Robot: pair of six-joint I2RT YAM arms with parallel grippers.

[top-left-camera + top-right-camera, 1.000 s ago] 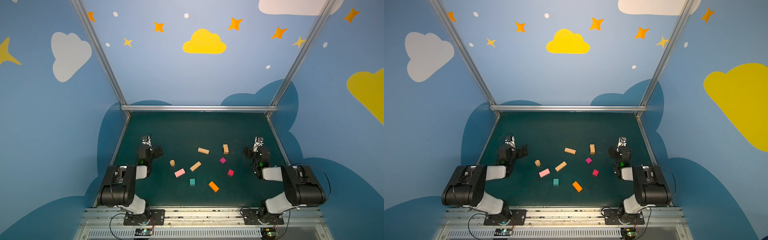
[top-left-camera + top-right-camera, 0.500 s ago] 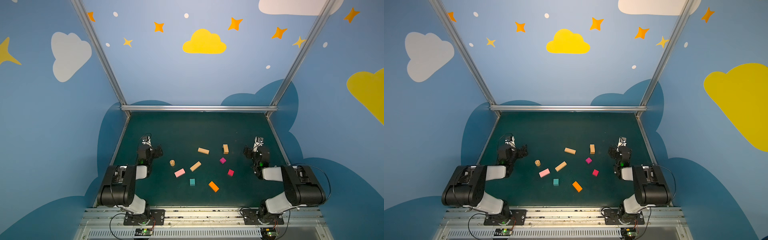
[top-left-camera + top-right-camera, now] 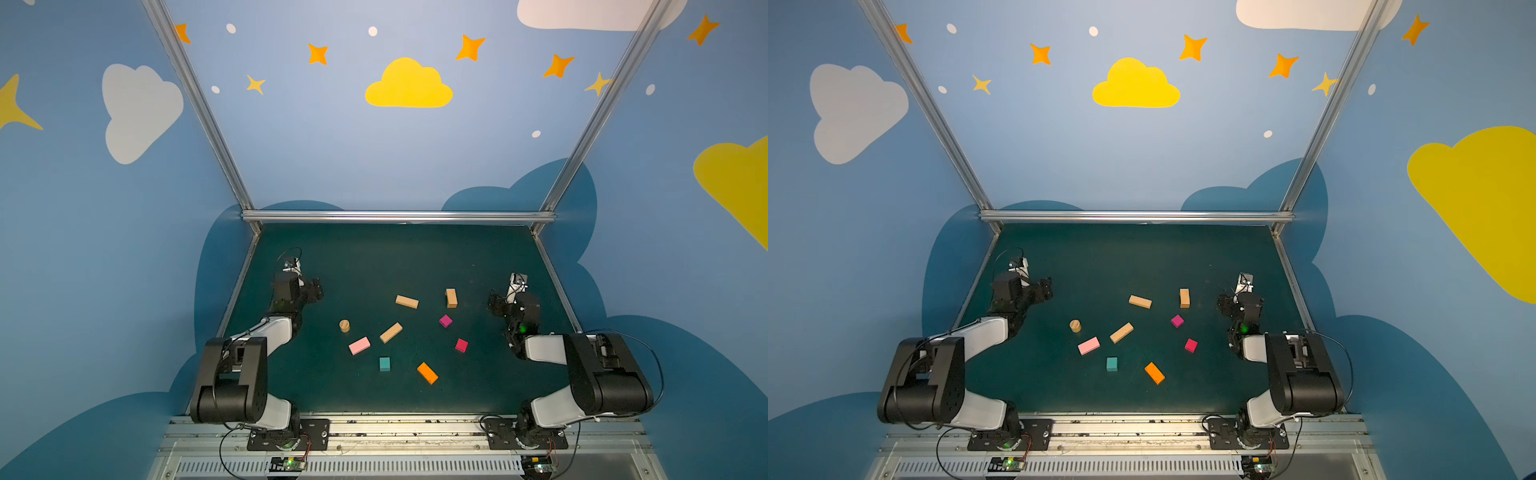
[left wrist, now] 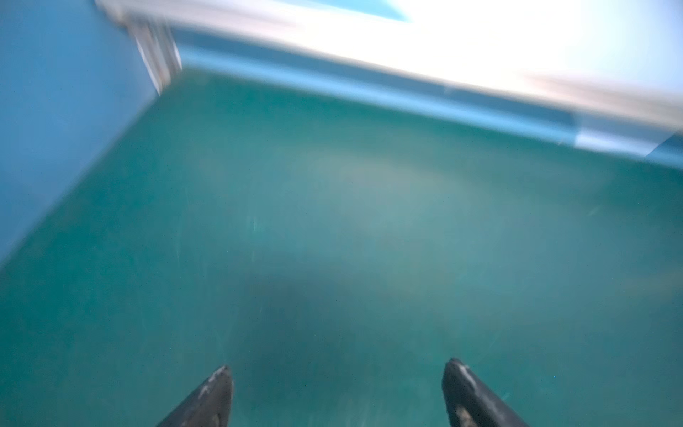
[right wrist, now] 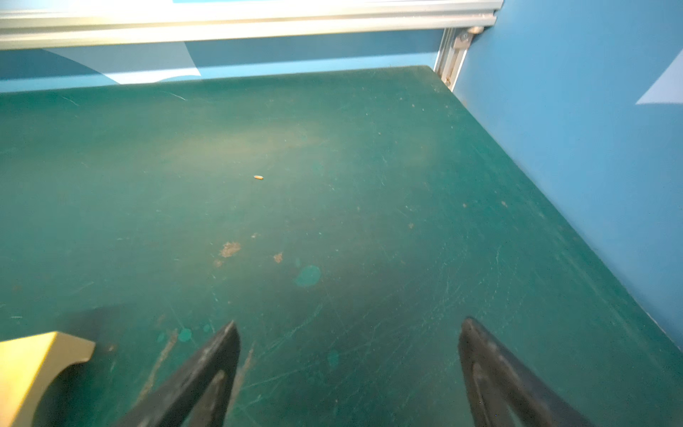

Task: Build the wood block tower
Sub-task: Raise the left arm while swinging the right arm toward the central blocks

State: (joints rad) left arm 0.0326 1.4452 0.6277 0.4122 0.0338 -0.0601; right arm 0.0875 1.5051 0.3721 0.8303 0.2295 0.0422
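Observation:
The wood blocks lie singly on the green mat [image 3: 374, 257] in both top views. Three tan oblongs [image 3: 407, 301] [image 3: 451, 298] [image 3: 390, 333] lie near a tan cylinder [image 3: 344, 326]. Around them are a pink oblong [image 3: 359, 345], a teal cube [image 3: 384, 364], an orange oblong [image 3: 427, 372], a magenta cube [image 3: 445, 321] and a red cube [image 3: 461, 345]. No tower is in view. My left gripper [image 3: 313, 289] [image 4: 338, 369] hovers open and empty at the mat's left side. My right gripper [image 3: 496, 303] [image 5: 349, 325] is open and empty at the right, beside a tan oblong [image 5: 37, 366].
Blue walls and aluminium frame rails [image 3: 395, 216] close the mat at the back and both sides. Both arm bases sit on the front rail [image 3: 395, 428]. The left wrist view is motion-blurred. Bare mat lies behind the blocks.
No block has moved. Both arms stand almost where they were in the top views.

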